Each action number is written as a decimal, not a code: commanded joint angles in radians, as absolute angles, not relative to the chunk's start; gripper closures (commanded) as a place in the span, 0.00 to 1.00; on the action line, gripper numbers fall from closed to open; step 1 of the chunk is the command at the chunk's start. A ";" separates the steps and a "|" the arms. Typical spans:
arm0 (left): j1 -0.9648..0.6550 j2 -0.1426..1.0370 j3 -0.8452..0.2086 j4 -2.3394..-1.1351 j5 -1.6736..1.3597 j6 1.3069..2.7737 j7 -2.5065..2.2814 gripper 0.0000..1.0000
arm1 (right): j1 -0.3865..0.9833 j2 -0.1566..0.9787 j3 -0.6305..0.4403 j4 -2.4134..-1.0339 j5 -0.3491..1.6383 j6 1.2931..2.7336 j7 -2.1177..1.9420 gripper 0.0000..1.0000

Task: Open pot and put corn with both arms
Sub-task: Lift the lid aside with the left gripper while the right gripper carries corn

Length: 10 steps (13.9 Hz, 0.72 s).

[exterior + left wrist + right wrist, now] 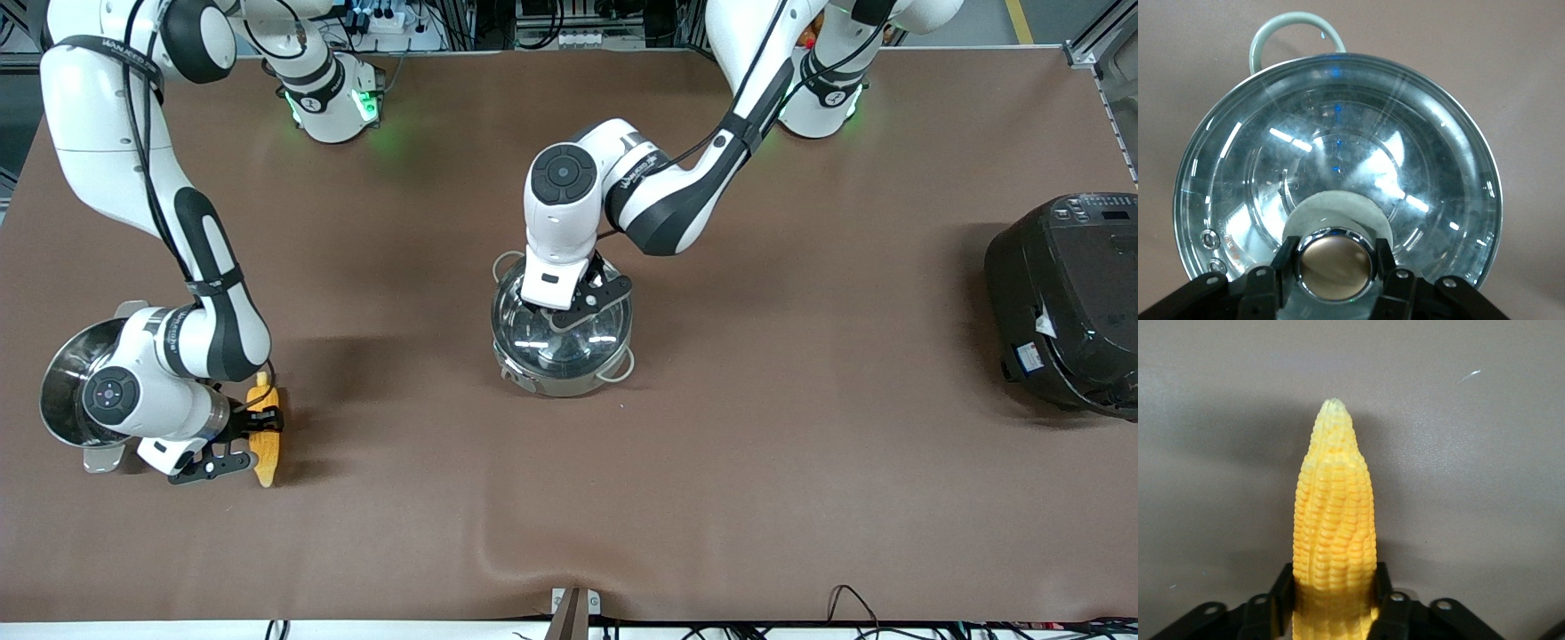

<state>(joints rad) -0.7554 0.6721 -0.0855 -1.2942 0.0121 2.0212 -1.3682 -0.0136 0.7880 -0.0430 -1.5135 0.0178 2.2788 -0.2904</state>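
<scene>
Left hand [569, 307] sits on top of the pot [562, 338] in the front view, down on the glass lid [569, 329] at mid-desk. Right hand [253, 436] is low at the right arm's end of the desk [711, 444], clamped across the corn [265, 436], which lies just beside the steamer pot [71, 382] on the side toward the pot. A black cooker [1067, 302] stands well apart from the pot, at the left arm's end.

From the left wrist, the left hand [1335, 267] has its fingers [1286, 267] pressed to both sides of the tan knob [1335, 265], lid seated on the pot's rim.

From the right wrist, the right hand [1335, 600] grips the corn [1335, 533] near its thick end, its tip pointing away over the bare desk.
</scene>
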 commanded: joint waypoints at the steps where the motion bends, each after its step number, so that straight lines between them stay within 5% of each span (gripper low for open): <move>1: -0.715 0.534 -0.077 -1.298 0.002 1.944 -1.376 1.00 | -0.023 0.790 -0.031 -1.490 0.034 2.272 -0.307 1.00; 10: -0.223 0.238 -0.087 -1.400 -0.107 1.606 -0.807 1.00 | 0.087 0.568 0.091 -1.490 0.018 2.148 -0.356 1.00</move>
<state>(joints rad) -0.3188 0.2827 -0.0729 -1.3100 -0.0729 1.6193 -0.9076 0.0233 0.6376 0.0818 -1.4566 0.0179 2.1869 -0.3452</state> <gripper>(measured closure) 0.493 0.665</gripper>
